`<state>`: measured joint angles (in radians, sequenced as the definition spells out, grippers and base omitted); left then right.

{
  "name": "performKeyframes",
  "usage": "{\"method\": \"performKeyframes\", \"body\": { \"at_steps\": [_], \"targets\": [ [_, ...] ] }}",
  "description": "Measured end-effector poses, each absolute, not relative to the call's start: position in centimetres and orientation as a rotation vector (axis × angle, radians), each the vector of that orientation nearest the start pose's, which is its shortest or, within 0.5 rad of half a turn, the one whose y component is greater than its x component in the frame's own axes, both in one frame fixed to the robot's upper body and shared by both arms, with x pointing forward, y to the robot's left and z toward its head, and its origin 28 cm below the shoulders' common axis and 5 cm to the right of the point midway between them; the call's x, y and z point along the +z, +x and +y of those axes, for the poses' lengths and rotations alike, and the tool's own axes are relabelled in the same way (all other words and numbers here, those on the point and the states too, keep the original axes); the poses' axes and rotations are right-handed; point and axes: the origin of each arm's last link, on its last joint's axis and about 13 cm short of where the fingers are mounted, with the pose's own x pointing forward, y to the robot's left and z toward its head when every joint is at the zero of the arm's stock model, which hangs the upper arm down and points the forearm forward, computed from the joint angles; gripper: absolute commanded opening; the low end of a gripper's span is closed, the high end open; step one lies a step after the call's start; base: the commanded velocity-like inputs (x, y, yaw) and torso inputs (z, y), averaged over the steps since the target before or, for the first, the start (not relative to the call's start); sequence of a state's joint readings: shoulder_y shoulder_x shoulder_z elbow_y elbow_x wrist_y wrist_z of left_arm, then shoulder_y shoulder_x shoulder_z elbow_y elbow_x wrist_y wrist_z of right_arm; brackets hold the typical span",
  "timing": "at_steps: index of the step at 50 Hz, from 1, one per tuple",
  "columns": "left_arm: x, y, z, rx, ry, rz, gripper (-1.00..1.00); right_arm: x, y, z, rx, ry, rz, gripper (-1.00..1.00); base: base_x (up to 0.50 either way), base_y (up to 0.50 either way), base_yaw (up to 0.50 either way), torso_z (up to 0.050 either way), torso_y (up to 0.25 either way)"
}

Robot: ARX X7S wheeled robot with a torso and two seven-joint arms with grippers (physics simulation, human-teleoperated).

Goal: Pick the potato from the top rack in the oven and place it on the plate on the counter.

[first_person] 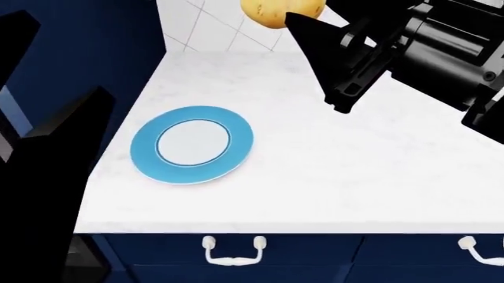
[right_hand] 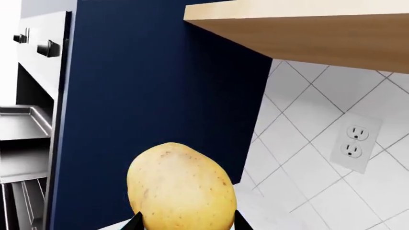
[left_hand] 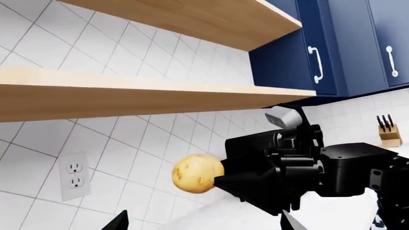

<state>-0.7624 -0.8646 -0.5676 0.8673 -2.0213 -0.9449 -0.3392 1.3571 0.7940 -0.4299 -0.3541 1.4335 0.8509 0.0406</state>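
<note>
Across the lower head view runs the counter [first_person: 331,177], white marbled stone over navy cabinets [first_person: 315,259] with white curved handles, bare apart from the plate; at the edge of the right wrist view the oven [right_hand: 26,143] shows beyond a navy panel, cavity dark, and a grey tray inside looks like the top rack [right_hand: 22,122], nothing visible on the part in frame; wooden shelves [left_hand: 147,93] and white wall tile with an outlet [left_hand: 75,175] fill the background, knife block [left_hand: 388,132] far off on the counter; the right gripper [first_person: 295,20] comes in from the right, raised well above the stone, jaws closed on the potato [first_person: 272,13], fingers pinching its sides in the right wrist view, so the grasp looks firm enough for carrying; the left gripper [first_person: 43,118] hangs at the left of the head view, nothing seen between its fingers, whether open or closed cannot tell, seemingly parked out of the way; the plate [first_person: 240,138] lies flat near the counter's left end, blue rim, white centre bare; the potato is in the air, well apart from the plate, toward the wall; judgement: pick done, transport under way, next needs a shift toward the plate, a lowering over the white centre, then release; risk is the roundish potato rolling off if dropped from height.
</note>
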Motion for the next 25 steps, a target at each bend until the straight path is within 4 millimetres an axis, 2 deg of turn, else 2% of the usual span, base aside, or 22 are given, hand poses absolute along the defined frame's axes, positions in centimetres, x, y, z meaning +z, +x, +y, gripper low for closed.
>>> {"method": "performKeyframes", "body": {
  "at_steps": [3, 18, 25],
  "targets": [
    [31.47, 12.37, 27.87, -0.786, -0.022, -0.480, 1.00, 35.62, 24.85, -14.36, 0.818, -0.135, -0.244, -1.00, 0.05, 0.32, 0.00, 0.000, 0.000],
    [31.51, 12.21, 27.68, -0.792, -0.024, -0.482, 1.00, 35.63, 24.91, -14.31, 0.817, -0.127, -0.250, -1.00, 0.00, 0.00, 0.00, 0.000, 0.001],
    [31.47, 12.20, 27.64, -0.796, -0.023, -0.483, 1.00, 35.60, 24.90, -14.32, 0.819, -0.134, -0.251, -1.00, 0.00, 0.26, 0.00, 0.000, 0.000]
  ]
}}
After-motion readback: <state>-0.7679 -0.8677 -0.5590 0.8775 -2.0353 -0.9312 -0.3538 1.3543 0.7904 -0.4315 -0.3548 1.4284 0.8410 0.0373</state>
